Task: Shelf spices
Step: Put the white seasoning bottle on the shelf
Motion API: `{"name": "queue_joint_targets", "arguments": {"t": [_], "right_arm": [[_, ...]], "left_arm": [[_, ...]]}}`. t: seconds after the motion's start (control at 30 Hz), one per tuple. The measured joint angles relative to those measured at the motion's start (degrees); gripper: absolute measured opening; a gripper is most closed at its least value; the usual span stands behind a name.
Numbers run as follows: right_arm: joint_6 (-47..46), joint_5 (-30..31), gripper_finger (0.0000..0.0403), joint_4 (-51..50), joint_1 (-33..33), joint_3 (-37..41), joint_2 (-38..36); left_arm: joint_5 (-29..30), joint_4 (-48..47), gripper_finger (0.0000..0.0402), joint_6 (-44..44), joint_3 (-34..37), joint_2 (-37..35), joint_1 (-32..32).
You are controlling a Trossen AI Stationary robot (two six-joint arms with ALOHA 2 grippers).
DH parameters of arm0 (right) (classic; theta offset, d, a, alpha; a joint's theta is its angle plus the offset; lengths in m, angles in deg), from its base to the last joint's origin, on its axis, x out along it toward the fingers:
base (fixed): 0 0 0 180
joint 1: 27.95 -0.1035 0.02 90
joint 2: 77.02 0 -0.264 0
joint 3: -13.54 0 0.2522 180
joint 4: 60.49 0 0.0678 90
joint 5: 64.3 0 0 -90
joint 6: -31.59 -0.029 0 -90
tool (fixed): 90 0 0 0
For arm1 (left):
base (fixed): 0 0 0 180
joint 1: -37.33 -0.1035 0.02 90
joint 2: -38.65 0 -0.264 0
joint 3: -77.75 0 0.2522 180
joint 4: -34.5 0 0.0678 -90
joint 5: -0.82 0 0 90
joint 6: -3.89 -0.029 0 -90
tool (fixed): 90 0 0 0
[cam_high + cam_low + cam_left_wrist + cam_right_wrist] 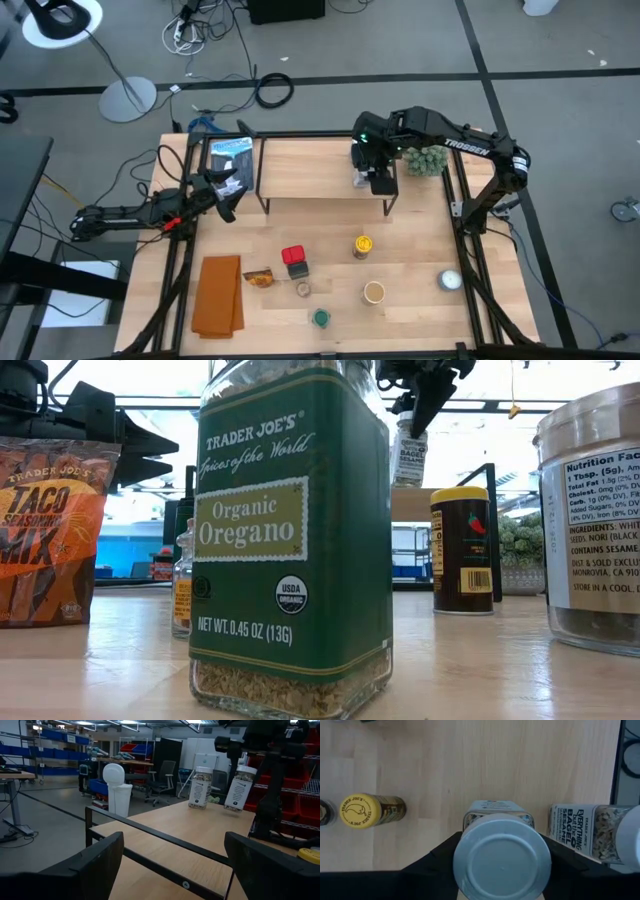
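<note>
- the right gripper [378, 178] hangs over the right end of the shelf [310, 170], fingers pointing down on either side of a white-capped jar [501, 856]; the jaws flank the cap closely, but whether they pinch it or stand just off it cannot be told.
- that jar is square-sided and clear, and its contents are hidden under the cap in the right wrist view.
- just beside it on the shelf stands a second white-capped jar [590, 836], labelled everything but the bagel sesame, with a pale speckled seed mix showing through the glass.
- in the left wrist view these two jars stand near each other at the far end of the board, both filled nearly to the cap with the same pale mix.
- below the gripper, on the table off the shelf's front edge, sits a yellow-lidded jar [363, 244] with dark sides.
- farther out on the table are a red tin [294, 257], a tan-lidded jar [374, 291], a green-lidded jar [321, 318] and a small amber jar [303, 289].
- the green-lidded jar reads organic oregano in the low view, with dried flakes showing at its base.
- a taco seasoning packet [259, 279] lies beside the red tin, next to an orange cloth [218, 295].
- a spiky green plant ball [424, 160] sits just beyond the right gripper.
- the left gripper [228, 200] waits well apart at the shelf's left end, its fingers spread wide and empty.
</note>
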Motion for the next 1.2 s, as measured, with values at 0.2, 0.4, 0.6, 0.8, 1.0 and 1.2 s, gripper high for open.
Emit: {"name": "queue_joint_targets", "arguments": {"t": [0.2, 0.4, 0.6, 0.8, 1.0, 1.2], "right_arm": [[0.0, 0.0, 0.0215, 0.7, 0.0, 0.0, 0.0], [-0.1, 0.2, 0.0215, 2.1, 0.5, 0.0, 0.0], [-0.6, 0.4, 0.0217, 2.4, 0.6, 0.0, 0.0], [-0.2, 0.8, 0.0216, 3.5, 0.6, 0.0, 0.0], [-0.6, 0.8, 0.0219, 3.4, 0.6, 0.0, 0.0], [-0.9, 0.8, 0.0218, 3.8, 0.6, 0.0, 0.0]], "left_arm": [[0.0, 0.0, 0.0351, 0.0, 0.0, 0.0, 0.0], [0.0, 0.0, 0.0351, 0.0, 0.0, 0.0, 0.0], [0.0, 0.0, 0.0351, 0.0, 0.0, 0.0, 0.0], [0.0, 0.0, 0.0351, 0.0, 0.0, 0.0, 0.0], [0.0, 0.0, 0.0351, 0.0, 0.0, 0.0, 0.0], [0.0, 0.0, 0.0351, 0.0, 0.0, 0.0, 0.0]]}}
